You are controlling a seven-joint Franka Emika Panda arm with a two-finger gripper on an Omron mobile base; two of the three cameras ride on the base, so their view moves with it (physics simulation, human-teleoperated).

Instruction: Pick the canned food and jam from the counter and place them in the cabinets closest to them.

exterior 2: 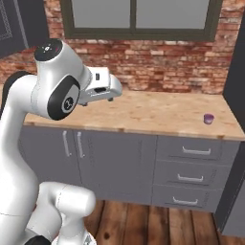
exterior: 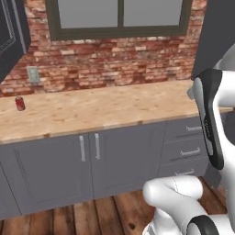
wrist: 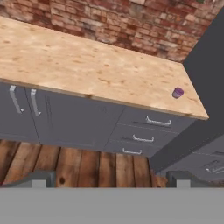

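The canned food [exterior: 19,103] is a small red can standing at the far left of the wooden counter [exterior: 105,108]. The jam [exterior 2: 208,118] is a tiny purple jar near the counter's right end, also seen as the jam [wrist: 177,92] in the hand view. My gripper [wrist: 109,181] is open with nothing between its fingertips [wrist: 37,179]. It hovers in front of the counter, above the floor and well short of the jam. A dark grey upper cabinet [exterior: 9,36] hangs at the top left, its door open.
A brick wall with a window [exterior: 119,13] backs the counter. Below it are grey doors [exterior: 87,156] and a stack of drawers [exterior 2: 189,174]. A tall dark panel [exterior 2: 237,72] bounds the counter's right end. Wooden floor [wrist: 78,162] lies in front.
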